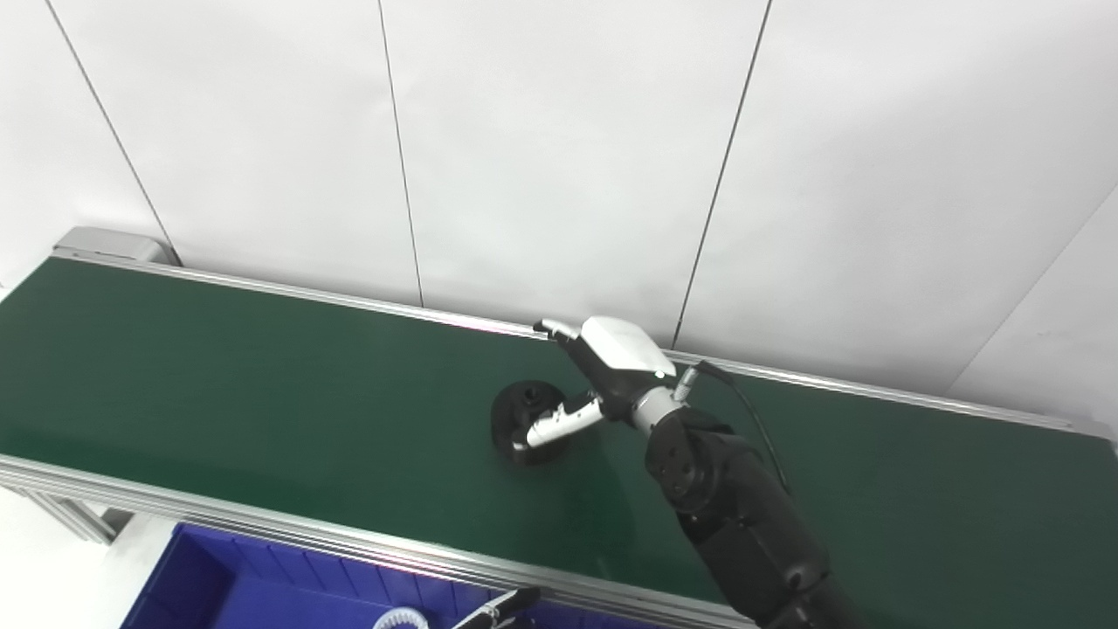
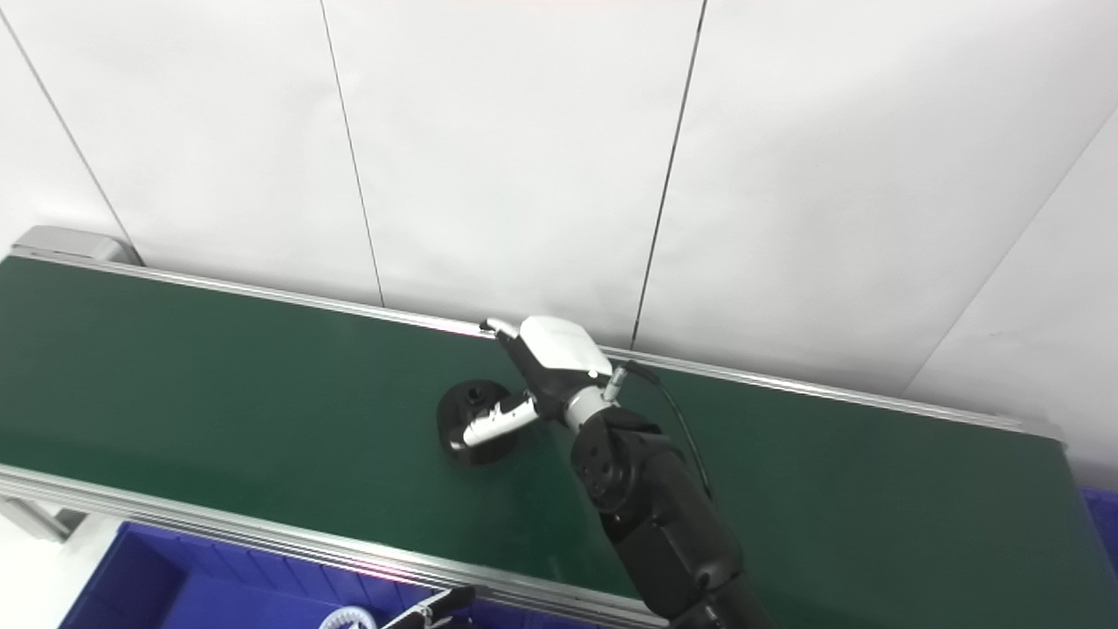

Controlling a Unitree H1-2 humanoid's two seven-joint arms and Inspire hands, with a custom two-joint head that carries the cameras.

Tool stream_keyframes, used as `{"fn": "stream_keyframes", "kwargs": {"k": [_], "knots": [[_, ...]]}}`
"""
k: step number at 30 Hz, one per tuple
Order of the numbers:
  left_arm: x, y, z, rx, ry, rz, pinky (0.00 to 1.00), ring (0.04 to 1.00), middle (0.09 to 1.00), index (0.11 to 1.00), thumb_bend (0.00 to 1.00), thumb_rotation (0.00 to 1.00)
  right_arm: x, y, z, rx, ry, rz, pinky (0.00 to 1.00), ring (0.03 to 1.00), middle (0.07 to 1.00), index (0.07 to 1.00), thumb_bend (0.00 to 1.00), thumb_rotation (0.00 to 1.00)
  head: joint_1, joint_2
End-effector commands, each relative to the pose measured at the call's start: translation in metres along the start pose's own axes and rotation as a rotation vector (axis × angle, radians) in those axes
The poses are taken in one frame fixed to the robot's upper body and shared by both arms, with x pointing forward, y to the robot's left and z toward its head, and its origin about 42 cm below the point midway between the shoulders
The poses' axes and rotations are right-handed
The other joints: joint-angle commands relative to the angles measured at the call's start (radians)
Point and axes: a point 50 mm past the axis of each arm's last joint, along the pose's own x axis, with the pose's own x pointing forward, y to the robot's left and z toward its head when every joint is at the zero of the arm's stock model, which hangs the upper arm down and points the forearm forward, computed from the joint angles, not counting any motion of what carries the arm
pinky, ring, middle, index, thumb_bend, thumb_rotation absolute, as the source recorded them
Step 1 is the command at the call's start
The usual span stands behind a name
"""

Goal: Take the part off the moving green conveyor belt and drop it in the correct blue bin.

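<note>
A black round part (image 1: 517, 418) lies on the green conveyor belt (image 1: 262, 393), near its middle. My right hand (image 1: 603, 367) is just right of the part, with its fingers apart. Its thumb (image 1: 559, 424) lies across the part's right side and the other fingers (image 1: 559, 330) point past the part's far edge without closing on it. The part also shows in the right eye view (image 2: 463, 421). Only a dark tip of my left hand (image 1: 500, 608) shows at the bottom edge, over a blue bin (image 1: 218, 585).
The blue bin sits below the belt's near rail (image 1: 262, 524) and holds a white toothed ring (image 1: 402, 620). A corner of another blue bin (image 2: 1102, 515) shows at the far right. A white panelled wall stands behind the belt.
</note>
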Motion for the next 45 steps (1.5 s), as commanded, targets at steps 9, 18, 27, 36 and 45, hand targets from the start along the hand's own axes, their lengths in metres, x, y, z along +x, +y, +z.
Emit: {"fn": "stream_keyframes", "kwargs": {"k": [9,18,27,36,45], "knots": [[0.000,0.000,0.009,0.021,-0.053,0.005,0.81,0.911,0.961,0.920,0.42,0.75,0.012,-0.002,0.007,-0.066,0.014,0.046,0.76,0.864,0.913,0.929,1.00,0.36,0.003,0.011],[-0.001,0.000,0.009,0.011,-0.058,0.004,0.77,0.905,0.968,0.919,0.43,0.76,0.004,0.020,-0.004,-0.046,0.040,0.041,0.50,0.616,0.693,0.774,0.78,0.01,-0.001,0.021],[0.001,0.002,0.008,-0.011,-0.065,0.004,0.73,0.899,0.968,0.922,0.45,0.78,0.000,0.026,-0.006,-0.052,0.048,-0.028,0.26,0.382,0.454,0.535,0.52,0.00,-0.004,0.027],[-0.001,0.002,0.011,0.010,-0.066,0.011,0.79,0.915,0.965,0.930,0.45,0.79,-0.013,0.015,-0.002,-0.081,0.022,-0.093,0.22,0.378,0.458,0.528,0.52,0.00,-0.016,0.042],[-0.003,0.001,0.016,0.063,-0.062,0.008,0.88,0.941,0.964,0.930,0.47,0.87,-0.091,-0.013,0.001,-0.054,-0.033,-0.200,0.33,0.401,0.514,0.519,0.51,0.00,-0.052,0.114]]}}
